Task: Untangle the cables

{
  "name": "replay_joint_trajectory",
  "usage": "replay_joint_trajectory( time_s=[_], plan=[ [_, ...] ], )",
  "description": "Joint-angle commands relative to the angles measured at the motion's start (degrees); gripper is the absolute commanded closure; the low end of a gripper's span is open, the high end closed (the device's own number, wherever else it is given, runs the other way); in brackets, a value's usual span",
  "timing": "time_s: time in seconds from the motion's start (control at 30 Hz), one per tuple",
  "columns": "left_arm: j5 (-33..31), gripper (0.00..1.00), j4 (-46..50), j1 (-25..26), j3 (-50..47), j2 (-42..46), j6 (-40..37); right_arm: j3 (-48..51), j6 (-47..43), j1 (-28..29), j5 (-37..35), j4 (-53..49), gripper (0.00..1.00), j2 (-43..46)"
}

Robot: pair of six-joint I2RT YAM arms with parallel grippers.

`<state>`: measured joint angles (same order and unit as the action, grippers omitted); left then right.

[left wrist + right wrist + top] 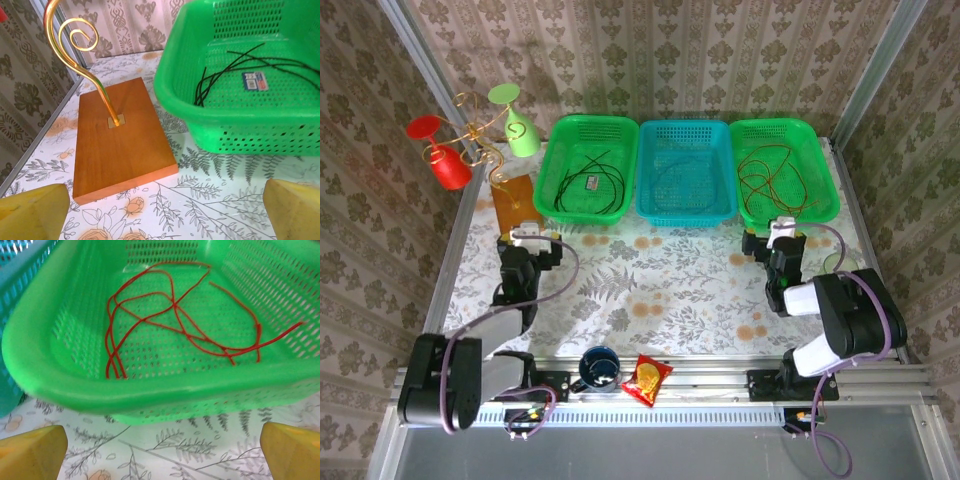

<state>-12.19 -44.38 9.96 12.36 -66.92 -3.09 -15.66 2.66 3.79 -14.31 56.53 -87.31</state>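
Ahead — black cables [202, 86] beyond spread left fingers [532, 238], red cables [174, 304] beyond spread right fingers [783, 232]

red cables [174, 304] in right green basket [150, 390], black cables [200, 90] in left green basket [240, 131].

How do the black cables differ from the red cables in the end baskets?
The black cables lie in the left green basket; the red cables lie in the right green basket. The black cables form a few open arcs; the red cables loop and cross repeatedly. Both are thin and lie loose on basket floors.
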Motion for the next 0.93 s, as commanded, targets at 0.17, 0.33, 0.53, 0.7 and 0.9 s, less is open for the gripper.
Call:
replay_joint_trajectory(
  time_s=[0.17,0.33,0.53,0.7,0.9],
  plan=[
    [-2.98,0.0,-21.46,-2.74,0.4,-15.47,-2.94,-7.25,-0.66,-1.02,4.76,-6.96,0.0,-0.3],
    [-2.73,0.0,-28.01,-3.03,1.6,-24.68,-3.74,-7.35,-0.59,-1.31,5.36,-7.07,0.0,-0.32],
    [0.49,0.0,-21.63,-3.25,4.24,-23.43,-4.46,-7.37,-0.55,-1.59,5.91,-7.05,0.0,-0.32],
    [-1.91,0.0,-16.04,-3.81,6.75,-23.06,-2.65,-7.95,-0.21,-2.05,6.84,-8.02,0.0,-0.6],
    [-3.15,0.0,-15.39,-4.0,7.17,-23.02,-2.09,-7.49,-0.15,-2.39,7.57,-7.31,0.0,-0.24]
  ],
)
